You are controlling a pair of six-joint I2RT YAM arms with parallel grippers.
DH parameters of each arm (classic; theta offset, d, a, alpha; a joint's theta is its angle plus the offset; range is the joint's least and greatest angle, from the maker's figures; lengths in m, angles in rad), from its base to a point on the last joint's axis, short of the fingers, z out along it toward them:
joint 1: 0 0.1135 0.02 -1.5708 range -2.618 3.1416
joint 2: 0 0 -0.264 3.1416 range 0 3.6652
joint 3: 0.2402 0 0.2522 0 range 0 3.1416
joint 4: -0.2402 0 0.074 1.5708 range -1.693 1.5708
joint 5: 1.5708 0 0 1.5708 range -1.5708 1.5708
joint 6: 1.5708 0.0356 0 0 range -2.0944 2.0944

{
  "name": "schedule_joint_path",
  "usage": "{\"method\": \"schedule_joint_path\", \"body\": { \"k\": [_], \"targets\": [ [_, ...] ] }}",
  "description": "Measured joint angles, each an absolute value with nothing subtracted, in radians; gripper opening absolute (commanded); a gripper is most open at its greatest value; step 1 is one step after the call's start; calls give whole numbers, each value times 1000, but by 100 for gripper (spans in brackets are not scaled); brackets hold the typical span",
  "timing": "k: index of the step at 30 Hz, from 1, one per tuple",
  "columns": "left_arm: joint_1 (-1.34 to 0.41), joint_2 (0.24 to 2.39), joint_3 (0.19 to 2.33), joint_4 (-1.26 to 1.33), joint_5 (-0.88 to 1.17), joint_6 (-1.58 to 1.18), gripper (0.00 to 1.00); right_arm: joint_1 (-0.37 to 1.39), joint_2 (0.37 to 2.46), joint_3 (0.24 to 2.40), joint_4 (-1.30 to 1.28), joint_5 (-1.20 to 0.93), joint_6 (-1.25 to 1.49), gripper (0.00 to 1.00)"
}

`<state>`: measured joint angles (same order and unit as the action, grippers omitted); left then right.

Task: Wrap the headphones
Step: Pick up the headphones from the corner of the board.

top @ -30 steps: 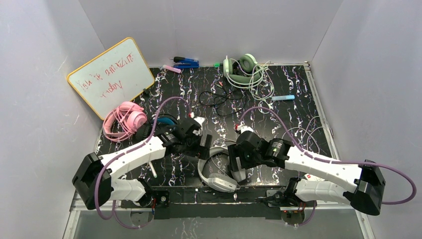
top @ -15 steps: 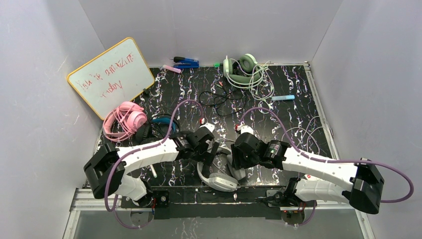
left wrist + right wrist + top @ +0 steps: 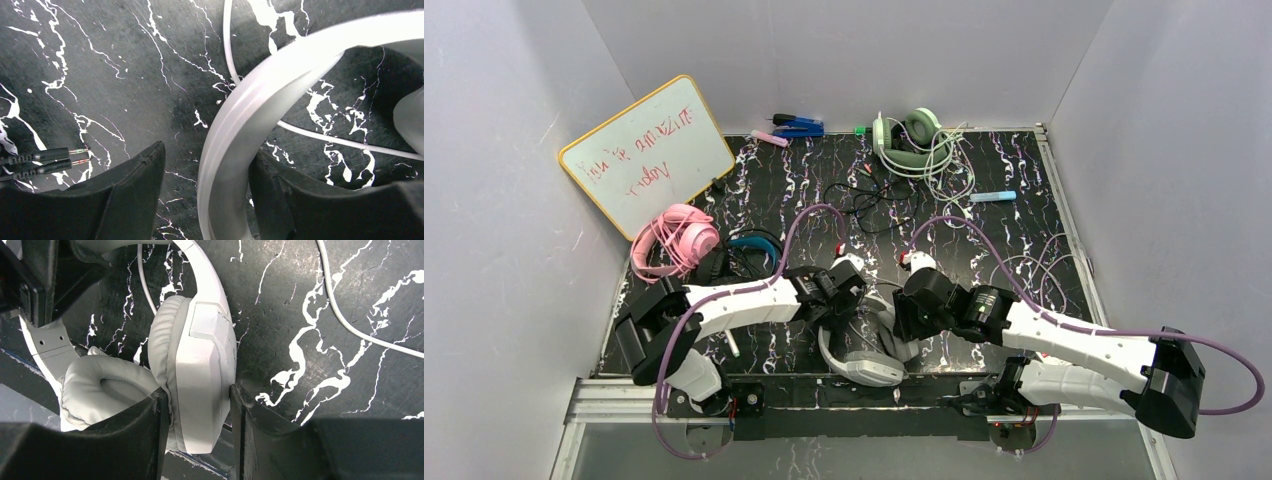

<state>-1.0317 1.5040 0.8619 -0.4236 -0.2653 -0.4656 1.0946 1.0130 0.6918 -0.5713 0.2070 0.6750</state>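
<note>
The white-grey headphones (image 3: pixel 864 365) lie near the front edge between my arms. My right gripper (image 3: pixel 902 318) is shut on one padded ear cup (image 3: pixel 200 355), with a finger on each side (image 3: pixel 197 390). My left gripper (image 3: pixel 849 305) is open and straddles the white headband (image 3: pixel 240 150); the band touches the right finger and a gap shows at the left finger (image 3: pixel 206 155). The thin white cord (image 3: pixel 325 137) runs under the band and off to the right (image 3: pixel 350 325). The pink headphones (image 3: pixel 674 240) and the black-and-blue headphones (image 3: pixel 749 248) lie at the left.
A whiteboard (image 3: pixel 646 152) leans on the left wall. A green-white headset (image 3: pixel 906 143) with coiled cord, a blue tool (image 3: pixel 796 126) and a pale blue marker (image 3: pixel 992 196) lie at the back. A loose black cable (image 3: pixel 864 200) crosses mid-table; two jack plugs (image 3: pixel 50 157) lie beside my left finger.
My left gripper has moved down onto the headband of the white-grey headphones. My right gripper has stayed on the ear cup and shifted only slightly.
</note>
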Motion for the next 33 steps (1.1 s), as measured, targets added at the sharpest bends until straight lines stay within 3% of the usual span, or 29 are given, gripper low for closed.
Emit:
{"method": "schedule_joint_path", "body": {
  "k": [3, 5, 9, 13, 19, 25, 33],
  "targets": [
    [-1033, 1510, 874, -426, -281, -468, 63, 1095, 1008, 691, -564, 197, 661, 50],
    [-1033, 1515, 885, -427, -285, -467, 62, 1095, 1008, 691, -558, 191, 651, 50],
    [-1041, 1516, 905, -426, -293, -466, 31, 1095, 1008, 691, -550, 187, 643, 50],
    [-1045, 1516, 919, -438, -301, -451, 7, 1095, 1007, 691, -548, 188, 639, 67],
    [-1049, 1510, 945, -511, -313, -437, 0, 1095, 939, 717, -553, 263, 628, 98],
    [-1048, 1369, 955, -636, -385, -435, 0, 1095, 808, 790, -581, 442, 625, 99],
    [-1016, 1132, 1148, -844, -489, -443, 0, 1058, 907, 883, -677, 638, 675, 98]
  ]
}}
